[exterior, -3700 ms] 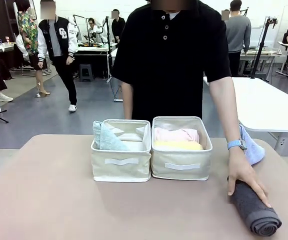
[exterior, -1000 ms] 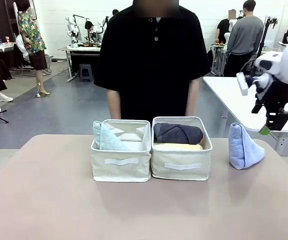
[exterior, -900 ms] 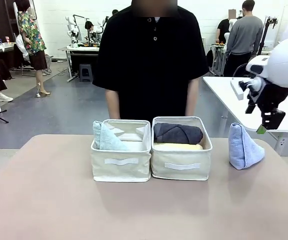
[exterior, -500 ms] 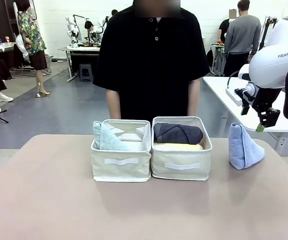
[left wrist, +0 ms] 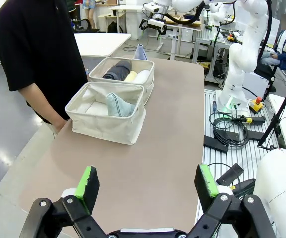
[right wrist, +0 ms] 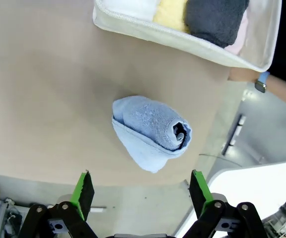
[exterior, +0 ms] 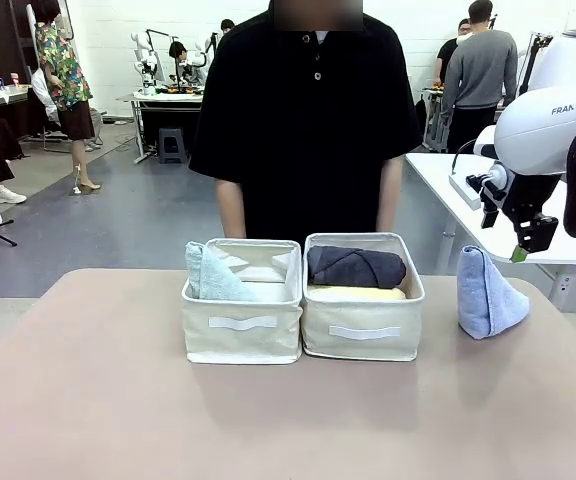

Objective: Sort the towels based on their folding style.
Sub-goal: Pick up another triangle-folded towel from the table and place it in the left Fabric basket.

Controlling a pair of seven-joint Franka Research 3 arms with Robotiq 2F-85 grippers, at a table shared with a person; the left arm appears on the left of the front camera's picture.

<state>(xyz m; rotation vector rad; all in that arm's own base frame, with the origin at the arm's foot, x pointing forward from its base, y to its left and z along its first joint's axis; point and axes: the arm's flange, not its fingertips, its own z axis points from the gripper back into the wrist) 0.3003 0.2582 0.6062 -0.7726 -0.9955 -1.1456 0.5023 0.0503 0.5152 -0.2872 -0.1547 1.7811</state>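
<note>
Edging closer over the last second, the right pincer (exterior: 524,238), wide and empty, hangs above the light blue cone towel (exterior: 488,295), the last one unsorted, standing on the tabletop (exterior: 88,400) just right of the roll bin (exterior: 363,340), where the dark grey roll (exterior: 356,267) already lies.
</note>
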